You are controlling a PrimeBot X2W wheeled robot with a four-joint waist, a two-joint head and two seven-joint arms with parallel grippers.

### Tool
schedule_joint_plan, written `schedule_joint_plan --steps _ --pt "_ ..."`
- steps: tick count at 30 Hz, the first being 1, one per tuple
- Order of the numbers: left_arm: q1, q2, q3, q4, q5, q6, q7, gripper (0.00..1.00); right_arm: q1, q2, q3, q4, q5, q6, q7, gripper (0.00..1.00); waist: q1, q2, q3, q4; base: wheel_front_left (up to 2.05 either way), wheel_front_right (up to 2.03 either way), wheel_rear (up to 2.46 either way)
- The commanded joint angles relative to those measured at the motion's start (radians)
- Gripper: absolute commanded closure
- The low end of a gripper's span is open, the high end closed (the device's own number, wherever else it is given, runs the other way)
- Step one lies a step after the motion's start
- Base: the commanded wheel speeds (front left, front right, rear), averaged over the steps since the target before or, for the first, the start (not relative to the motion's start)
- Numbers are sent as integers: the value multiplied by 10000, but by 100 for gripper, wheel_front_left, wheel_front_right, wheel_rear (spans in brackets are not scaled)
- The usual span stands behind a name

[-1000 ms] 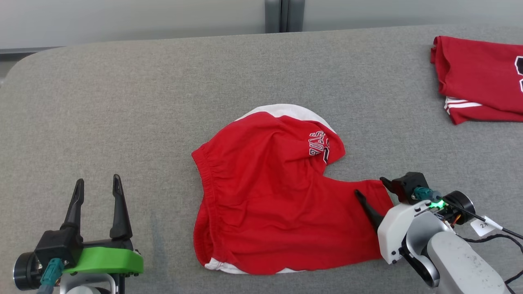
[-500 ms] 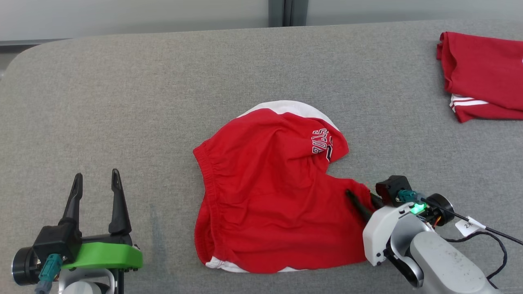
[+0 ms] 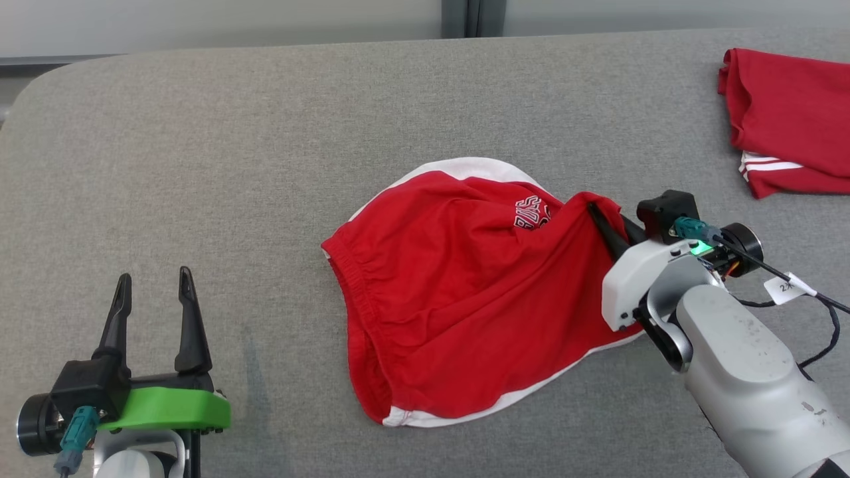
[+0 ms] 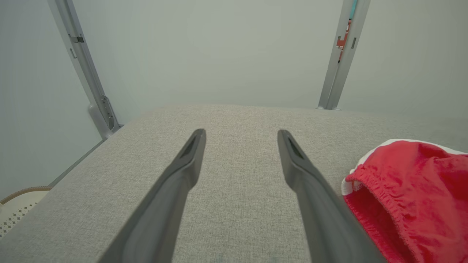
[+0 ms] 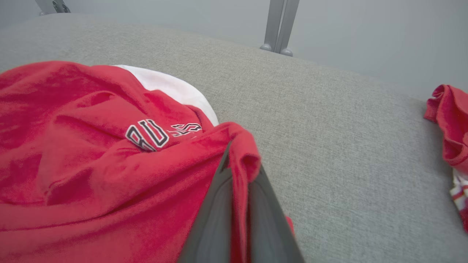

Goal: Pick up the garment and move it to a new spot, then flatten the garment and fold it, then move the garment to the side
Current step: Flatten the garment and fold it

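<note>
The garment (image 3: 465,292) is a pair of red shorts with white trim and dark lettering, crumpled at the middle of the grey table. Its elastic waistband faces left, also visible in the left wrist view (image 4: 413,197). My right gripper (image 3: 604,219) is shut on the garment's right edge and holds that corner raised off the table; in the right wrist view red cloth (image 5: 91,171) is pinched between the two fingers (image 5: 215,208). My left gripper (image 3: 153,285) stands open near the front left, well apart from the garment, with nothing between its fingers (image 4: 182,175).
A second red garment (image 3: 790,119) with white stripes lies folded at the far right of the table, seen too in the right wrist view (image 5: 449,124). Bare grey table surface (image 3: 199,166) spreads left and behind. A cable and tag (image 3: 787,287) trail from the right wrist.
My right gripper closed on the garment's right edge, then lifted and pulled it up and back, dragging the cloth backward. The left gripper stayed put. The camera shifted slightly.
</note>
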Motion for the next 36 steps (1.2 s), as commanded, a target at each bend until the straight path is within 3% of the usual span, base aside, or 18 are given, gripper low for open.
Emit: schedule_joint_plan --steps 1,5,6,7,12,16,26,36 --pt "-186 21 3 -1 -90 -41 4 0 -301 171 -66 327 -5 -9 -153 100 0 0 65 80 0 0 0" --pt "-306 21 -61 25 -133 -43 4 0 -931 522 14 1461 -60 -9 -279 100 0 0 182 195 0 0 0" --pt "-328 21 -77 40 -147 -36 4 0 -1061 585 40 1695 -88 -9 -355 45 0 0 198 223 0 0 0" --pt "-344 21 -104 57 -151 -31 4 0 -1201 670 42 1956 -55 -9 -490 0 0 0 207 256 0 0 0" --pt "-138 21 -166 74 -154 72 4 0 -1468 805 -120 2739 31 -9 -1221 0 0 0 58 261 0 0 0" --pt "84 21 -27 116 -52 71 4 0 -1253 819 -483 2481 121 -9 -1554 0 0 0 -206 90 0 0 0" --pt "450 21 147 132 289 -54 5 0 1177 863 -2666 -1756 -952 -9 -1578 0 0 0 -783 -390 0 0 0" --pt "860 21 227 116 515 -120 5 0 3634 1353 -3751 -4221 -1617 -9 -1579 0 0 0 -1186 -724 0 0 0"
